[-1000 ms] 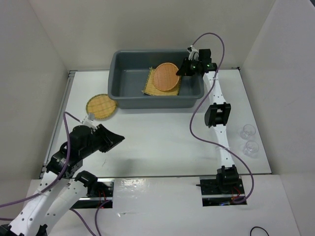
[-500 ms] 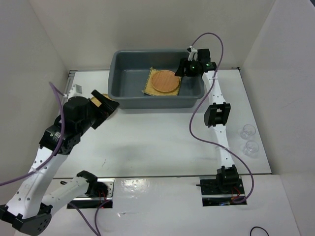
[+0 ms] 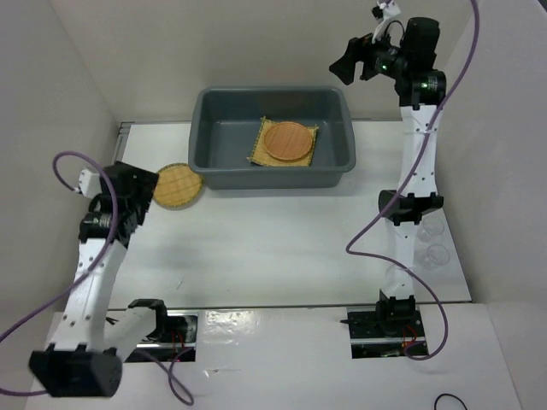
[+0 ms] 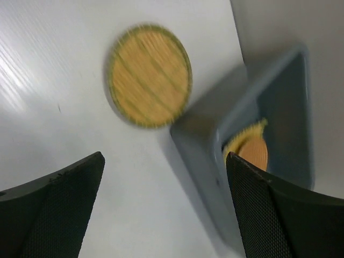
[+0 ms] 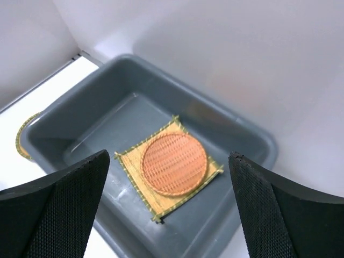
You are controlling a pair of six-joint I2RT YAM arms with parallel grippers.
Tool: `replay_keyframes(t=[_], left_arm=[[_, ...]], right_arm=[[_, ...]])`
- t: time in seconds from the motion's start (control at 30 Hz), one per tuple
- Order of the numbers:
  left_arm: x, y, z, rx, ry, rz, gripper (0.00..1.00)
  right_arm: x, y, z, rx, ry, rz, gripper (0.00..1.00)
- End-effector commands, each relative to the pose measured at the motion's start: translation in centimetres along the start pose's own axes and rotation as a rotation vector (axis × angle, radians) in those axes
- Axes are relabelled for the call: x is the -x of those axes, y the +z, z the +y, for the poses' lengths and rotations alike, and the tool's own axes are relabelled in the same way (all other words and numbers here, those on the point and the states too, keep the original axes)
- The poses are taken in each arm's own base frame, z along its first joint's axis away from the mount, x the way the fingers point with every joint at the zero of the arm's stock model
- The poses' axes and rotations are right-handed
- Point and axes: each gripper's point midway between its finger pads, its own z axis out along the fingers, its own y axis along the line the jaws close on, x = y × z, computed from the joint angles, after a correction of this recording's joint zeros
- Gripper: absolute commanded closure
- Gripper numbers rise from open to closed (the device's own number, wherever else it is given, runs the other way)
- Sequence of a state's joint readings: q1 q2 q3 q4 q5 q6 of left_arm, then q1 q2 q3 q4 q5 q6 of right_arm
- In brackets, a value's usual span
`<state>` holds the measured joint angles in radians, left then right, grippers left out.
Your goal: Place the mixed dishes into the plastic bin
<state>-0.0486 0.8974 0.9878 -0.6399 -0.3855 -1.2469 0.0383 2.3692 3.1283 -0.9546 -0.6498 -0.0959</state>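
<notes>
White counter (image 3: 282, 248) fills the floor of a white-walled booth. At its far side sits the plastic bin (image 3: 273, 178), a large dark grey rectangular tub with rounded corners and a flared rim.

High above the bin's far right corner hangs the right gripper (image 5: 169, 209), its two dark textured fingers spread wide with nothing between them. The left gripper (image 4: 164, 204) hovers over the counter's left side, its fingers also wide apart and empty.

On the bin's floor, right of centre, lies the square bamboo mat (image 5: 131, 164), yellow and slatted, flat and turned slightly askew. The round orange-brown woven disc (image 5: 174, 163) rests on the middle of the mat, leaving only the mat's corners and edges showing.

Outside the bin, on the counter just beside its near left corner, lies the yellow woven disc (image 4: 150, 77), round, with a dark greenish rim and faint darker stripes.

Two small clear glasses (image 3: 434, 255) stand near the counter's right edge, close together and partly behind the right arm, well apart from the bin.
</notes>
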Motion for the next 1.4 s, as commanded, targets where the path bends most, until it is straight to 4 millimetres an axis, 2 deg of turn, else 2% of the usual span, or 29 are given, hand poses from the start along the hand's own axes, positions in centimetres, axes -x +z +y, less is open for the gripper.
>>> replay_keyframes(t=[0.0,0.03,0.13,0.17,0.23,0.27,0.3,0.33,0.37,0.4,0.43,0.47,0.53,0.6,0.63,0.67,0.73,0.83,0.93,1.07,1.2,1.33,1.37], left_arm=[[2.7,5.3,0.2,-0.033,-0.058,0.091,0.0],[4.2,6.4,0.3,-0.06,-0.101,0.08,0.0],[4.8,8.5,-1.3,-0.109,-0.103,0.074,0.0],[4.3,10.3,-0.3,-0.061,-0.11,0.105,0.0],[4.7,12.1,1.0,-0.029,-0.127,0.134,0.0],[3.8,13.1,2.3,-0.027,-0.118,0.172,0.0],[2.1,14.1,2.6,-0.066,-0.123,0.267,0.0],[2.2,15.0,2.1,-0.132,-0.113,0.277,0.0],[1.6,16.6,3.6,-0.116,-0.124,0.325,0.0],[0.7,16.9,4.0,-0.145,-0.099,0.389,0.0],[0.6,17.3,4.5,-0.133,-0.089,0.406,0.0],[0.2,17.9,5.8,-0.1,-0.082,0.424,0.0],[1.2,18.2,6.2,-0.102,-0.029,0.391,0.0],[0.7,18.8,7.7,-0.078,-0.023,0.413,0.0],[0.5,18.9,7.8,-0.101,-0.008,0.442,0.0],[-0.8,19.6,9.0,-0.084,-0.017,0.491,0.0],[-1.7,20.1,8.5,-0.147,-0.01,0.548,0.0],[-3.8,21.4,10.2,-0.151,-0.028,0.625,0.0],[-4.3,21.9,10.3,-0.19,-0.006,0.642,0.02],[-6.4,22.4,11.4,-0.232,-0.034,0.723,0.05],[-7.4,23.3,12.1,-0.275,-0.029,0.744,0.11],[-8.0,24.0,11.9,-0.311,-0.031,0.76,0.23],[-8.0,23.9,11.7,-0.322,-0.037,0.763,0.3]], right_arm=[[0.3,-2.4,2.0,0.017,-0.074,0.048,0.04],[1.6,-3.4,2.5,0.005,-0.108,0.025,0.03],[2.6,-5.6,2.7,-0.055,-0.162,0.036,0.02],[2.7,-6.1,2.7,-0.066,-0.172,0.043,0.02],[1.8,-6.8,2.6,-0.088,-0.17,0.086,0.02],[2.1,-7.4,2.9,-0.096,-0.183,0.09,0.02],[2.0,-8.0,3.3,-0.094,-0.176,0.101,0.02],[1.7,-8.1,3.1,-0.103,-0.181,0.115,0.02],[1.9,-8.6,3.2,-0.117,-0.183,0.116,0.02],[1.9,-9.0,3.5,-0.116,-0.18,0.121,0.02],[1.9,-9.0,3.3,-0.128,-0.18,0.124,0.02],[2.2,-9.4,3.3,-0.142,-0.176,0.118,0.02],[2.2,-9.6,2.9,-0.153,-0.174,0.119,0.02],[2.2,-9.6,2.9,-0.153,-0.174,0.119,0.02],[2.2,-9.6,2.9,-0.153,-0.174,0.119,0.02],[2.2,-9.6,2.9,-0.153,-0.165,0.118,0.02],[2.2,-9.6,3.0,-0.154,-0.154,0.117,0.02],[1.7,-9.2,2.8,-0.154,-0.127,0.124,0.02],[1.2,-9.0,2.5,-0.161,-0.107,0.141,0.02],[0.9,-9.0,2.1,-0.179,-0.102,0.153,0.02],[0.8,-9.0,2.1,-0.191,-0.059,0.151,0.02],[0.6,-9.0,2.2,-0.191,-0.041,0.159,0.02],[0.3,-8.8,2.1,-0.19,-0.035,0.168,0.02]])
